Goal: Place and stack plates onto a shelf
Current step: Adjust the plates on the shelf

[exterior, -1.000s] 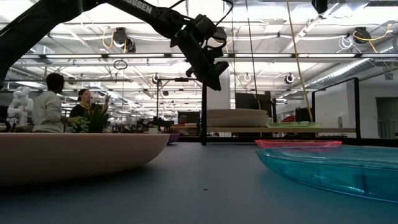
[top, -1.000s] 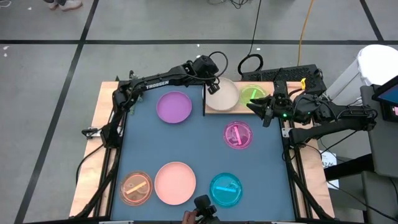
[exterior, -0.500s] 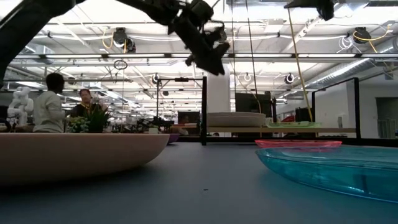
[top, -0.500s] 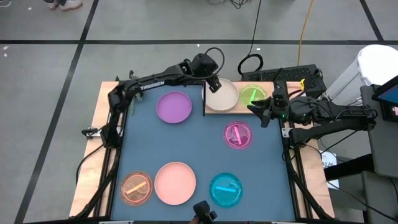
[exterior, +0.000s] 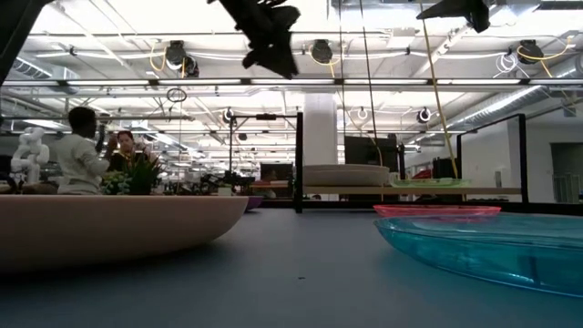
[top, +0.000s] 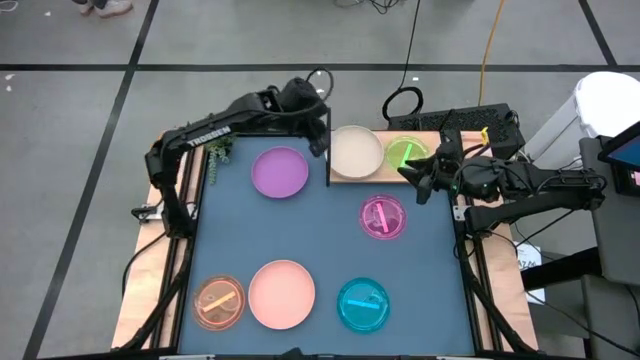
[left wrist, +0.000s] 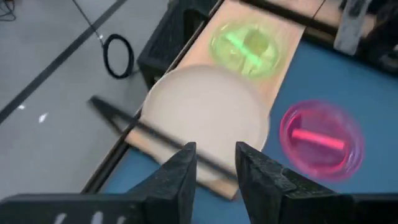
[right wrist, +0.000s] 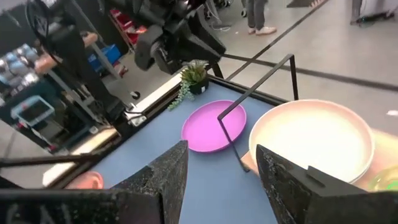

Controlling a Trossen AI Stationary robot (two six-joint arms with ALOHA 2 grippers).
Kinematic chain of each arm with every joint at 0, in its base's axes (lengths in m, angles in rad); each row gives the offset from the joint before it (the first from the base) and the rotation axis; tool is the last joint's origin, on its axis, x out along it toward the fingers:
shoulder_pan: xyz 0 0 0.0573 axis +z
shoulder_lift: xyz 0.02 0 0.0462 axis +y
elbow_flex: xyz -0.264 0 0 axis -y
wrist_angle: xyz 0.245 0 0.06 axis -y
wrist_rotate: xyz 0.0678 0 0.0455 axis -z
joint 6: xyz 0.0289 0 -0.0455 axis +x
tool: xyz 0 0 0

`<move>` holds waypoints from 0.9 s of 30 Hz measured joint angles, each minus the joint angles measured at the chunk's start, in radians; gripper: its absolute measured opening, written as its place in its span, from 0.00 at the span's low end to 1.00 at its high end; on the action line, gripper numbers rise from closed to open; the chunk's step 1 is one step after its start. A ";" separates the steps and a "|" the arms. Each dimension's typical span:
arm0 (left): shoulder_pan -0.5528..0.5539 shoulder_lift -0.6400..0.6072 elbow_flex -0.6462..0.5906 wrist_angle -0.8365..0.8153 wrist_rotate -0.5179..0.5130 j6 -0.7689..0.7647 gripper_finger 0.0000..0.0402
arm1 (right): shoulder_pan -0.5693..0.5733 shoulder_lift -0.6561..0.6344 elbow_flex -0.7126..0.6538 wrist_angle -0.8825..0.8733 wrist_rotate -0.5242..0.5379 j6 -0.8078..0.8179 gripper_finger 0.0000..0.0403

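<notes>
My left gripper [top: 318,140], fingers slightly parted and empty, hangs by the shelf's black panel [top: 328,158]; swinging toward the cream plate could clip it.

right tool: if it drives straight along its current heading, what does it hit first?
Likely the black upright panel. Height unclear.
</notes>
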 joint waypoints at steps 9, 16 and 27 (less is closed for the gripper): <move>0.096 -0.018 -0.093 -0.028 0.124 0.115 0.23 | 0.000 0.024 0.000 -0.031 0.051 -0.199 0.42; 0.144 -0.025 -0.379 0.236 0.223 0.156 0.23 | 0.000 0.032 0.000 -0.050 0.133 -0.237 0.42; 0.143 -0.023 -0.663 0.645 0.223 0.397 0.23 | -0.002 0.030 -0.041 -0.029 0.187 -0.236 0.42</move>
